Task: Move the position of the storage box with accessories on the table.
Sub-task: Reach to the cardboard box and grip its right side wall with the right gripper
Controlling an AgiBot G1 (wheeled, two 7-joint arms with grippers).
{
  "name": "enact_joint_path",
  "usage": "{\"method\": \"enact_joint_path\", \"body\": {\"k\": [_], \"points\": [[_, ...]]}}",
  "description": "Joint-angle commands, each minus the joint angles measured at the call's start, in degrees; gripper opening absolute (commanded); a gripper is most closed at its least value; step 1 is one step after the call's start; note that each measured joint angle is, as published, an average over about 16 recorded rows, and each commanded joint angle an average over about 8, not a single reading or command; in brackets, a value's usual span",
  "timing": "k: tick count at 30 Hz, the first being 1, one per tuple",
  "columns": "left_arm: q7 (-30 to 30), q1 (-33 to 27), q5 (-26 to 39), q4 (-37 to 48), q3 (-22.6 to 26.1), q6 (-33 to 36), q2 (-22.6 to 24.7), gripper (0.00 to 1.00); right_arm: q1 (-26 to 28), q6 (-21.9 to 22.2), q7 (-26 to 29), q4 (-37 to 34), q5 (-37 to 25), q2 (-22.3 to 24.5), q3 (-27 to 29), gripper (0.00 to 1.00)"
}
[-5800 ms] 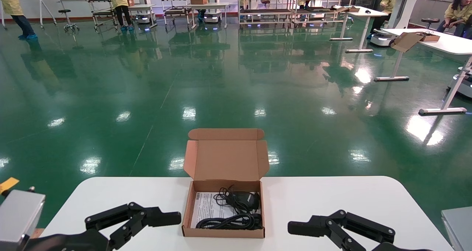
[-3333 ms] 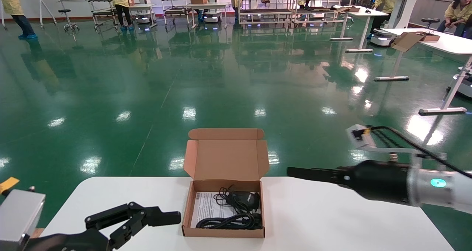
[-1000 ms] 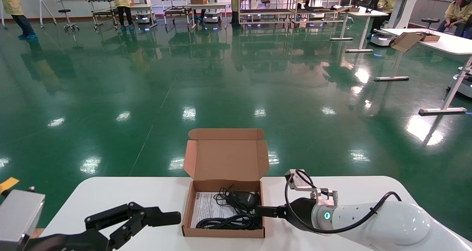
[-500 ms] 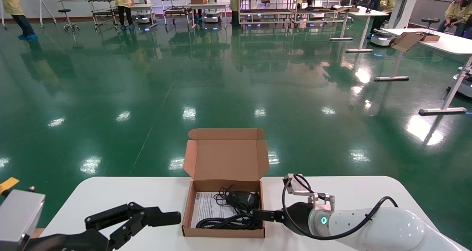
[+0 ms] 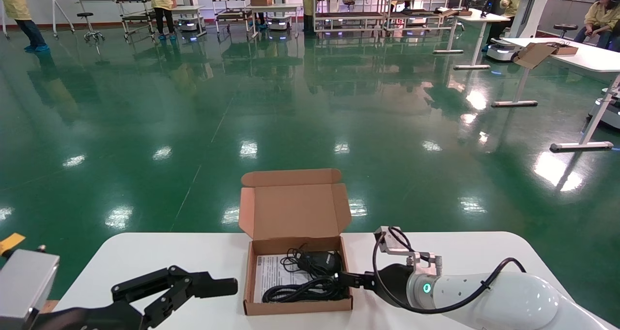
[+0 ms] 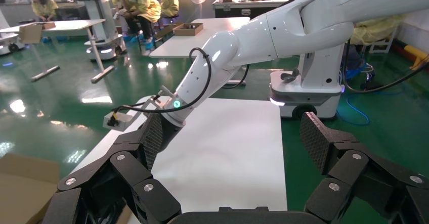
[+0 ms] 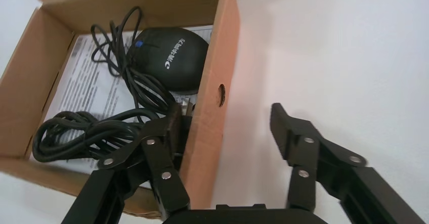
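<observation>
Two grippers flank the box [image 5: 296, 267] low-centre on the table [image 5: 460, 257] in the head view. The right gripper [image 7: 225, 128] straddles its wall, fingers spread, one beside the mouse [image 7: 172, 57]. The left gripper [image 6: 230, 143] idles open.

A glossy green floor [image 5: 203, 102] fills most of the frame, mirroring ceiling lights. Along the top edge stand metal shelving racks [image 5: 348, 5] and wheeled carts [image 5: 232, 7]. At upper left a person in a yellow coat [image 5: 17, 10] stands by a stool [image 5: 86, 27]; another [image 5: 157, 5] stands nearby. At upper right, a white bench [image 5: 576, 54] carries an open cardboard box [image 5: 535, 55], with a seated worker [image 5: 600, 17] behind it.
</observation>
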Motion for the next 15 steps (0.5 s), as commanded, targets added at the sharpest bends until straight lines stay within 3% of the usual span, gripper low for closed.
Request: {"method": "enact_joint_path", "body": {"k": [1, 15], "points": [[0.0, 0.0, 0.0, 0.0, 0.0, 0.0, 0.0, 1.00, -0.1, 0.1, 0.0, -0.3, 0.3, 0.0, -0.3, 0.00], [0.0, 0.0, 0.0, 0.0, 0.0, 0.0, 0.0, 1.00, 0.9, 0.0, -1.5, -2.3, 2.2, 0.2, -1.6, 0.00]]}}
